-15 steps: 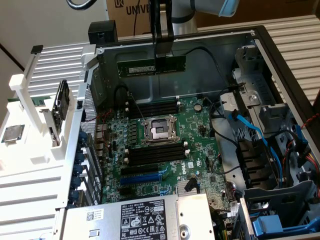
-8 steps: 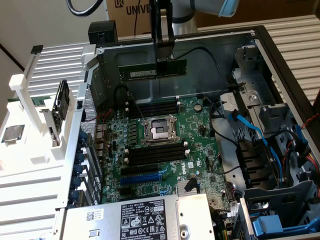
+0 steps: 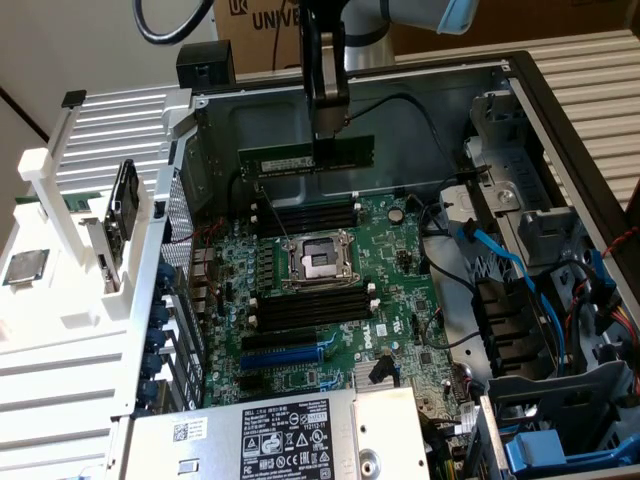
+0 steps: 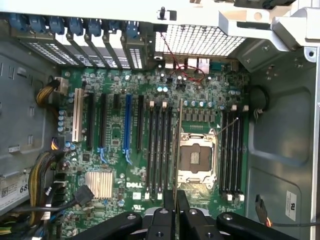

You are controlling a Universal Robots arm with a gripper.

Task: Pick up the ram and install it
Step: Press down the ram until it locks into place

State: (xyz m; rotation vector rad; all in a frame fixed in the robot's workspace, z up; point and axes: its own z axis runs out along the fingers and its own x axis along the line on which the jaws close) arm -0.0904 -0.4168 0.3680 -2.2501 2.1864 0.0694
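Note:
The ram [image 3: 285,160], a long green stick with a white label, hangs level inside the open computer case, above the motherboard [image 3: 400,290]. My gripper [image 3: 328,148] comes straight down and is shut on its top edge near the middle. The stick floats over the far bank of black memory slots [image 3: 305,215], apart from them. In the wrist view the ram [image 4: 178,145] shows edge-on as a thin line rising from my gripper [image 4: 176,202], lying between one bank of slots [image 4: 160,150] and the processor socket [image 4: 195,157].
A second slot bank [image 3: 310,305] lies nearer the power supply [image 3: 290,435]. Blue and black cables [image 3: 495,255] and a drive cage [image 3: 560,400] fill the exterior view's right. A white fixture [image 3: 90,290] holding a silver processor chip [image 3: 25,267] stands on the left.

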